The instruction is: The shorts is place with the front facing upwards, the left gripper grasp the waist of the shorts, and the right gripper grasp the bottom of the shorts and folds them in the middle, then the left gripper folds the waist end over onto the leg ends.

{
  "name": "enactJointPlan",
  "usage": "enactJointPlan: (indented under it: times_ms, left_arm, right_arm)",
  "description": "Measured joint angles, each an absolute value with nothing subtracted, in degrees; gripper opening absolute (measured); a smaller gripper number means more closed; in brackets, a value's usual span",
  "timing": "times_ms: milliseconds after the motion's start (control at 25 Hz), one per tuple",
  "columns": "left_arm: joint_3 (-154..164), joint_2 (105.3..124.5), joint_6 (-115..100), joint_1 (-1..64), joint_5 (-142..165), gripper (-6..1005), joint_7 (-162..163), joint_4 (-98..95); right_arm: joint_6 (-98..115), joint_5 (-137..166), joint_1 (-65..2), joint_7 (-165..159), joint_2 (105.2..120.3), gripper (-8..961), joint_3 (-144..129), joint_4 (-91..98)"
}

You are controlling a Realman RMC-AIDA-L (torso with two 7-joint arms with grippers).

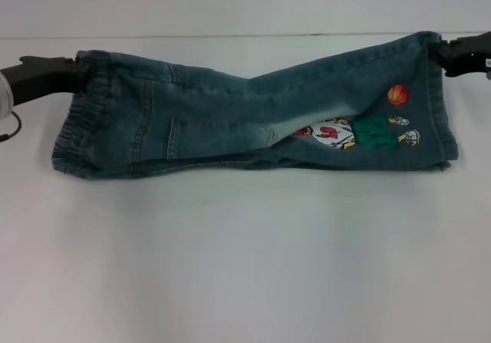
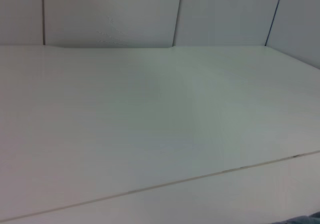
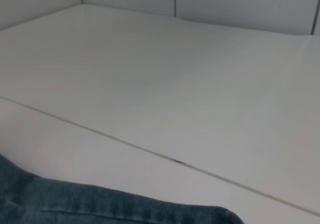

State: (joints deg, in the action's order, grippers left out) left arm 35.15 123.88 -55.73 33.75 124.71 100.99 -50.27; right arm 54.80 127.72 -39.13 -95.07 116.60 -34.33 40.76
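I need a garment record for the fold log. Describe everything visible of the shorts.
The shorts are blue-green washed denim with pale faded patches, folded lengthwise into a long band across the white table. The ruffled elastic waist lies at the robot's left, held by the left gripper; the hemmed leg ends lie at the right, held by the right gripper. A cartoon basketball print faces up.

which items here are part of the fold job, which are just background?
Job:
- blue-green washed denim shorts, held stretched across the table
- ruffled elastic waist, at the left tool
- straight stitched leg ends, at the right tool
- left tool, black claw at the waist corner
- right tool, black claw at the hem corner

Background:
- white table
- pale panelled wall
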Motion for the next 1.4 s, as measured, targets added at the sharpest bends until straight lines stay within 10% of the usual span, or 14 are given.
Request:
enactJointPlan:
  times_ms: [480, 960, 1080, 1400]
  left_arm:
    - [40.5, 122.52, -56.2, 32.9, 128.0, 192, 101.4, -50.5]
    - [41.9, 121.27, -55.5, 33.9, 137.1, 497, 104.7, -50.2]
    - [41.2, 121.36, -55.4, 33.1, 136.8, 733, 104.7, -52.1]
    - [37.8, 121.19, -64.1, 27.2, 126.2, 746, 98.8, -57.1]
  right_arm:
    - [54.9, 127.8, -37.3, -96.2, 116.49, 39, -36.0, 41.4]
    - [55.4, 127.5, -35.1, -96.1, 117.60, 559, -36.1, 43.4]
    - [56.9, 126.5, -32.7, -95.9, 119.07, 624, -35.6, 47.4]
    - [70.4, 115.2, -25.5, -90.2, 118.73, 849, -35.0, 50.6]
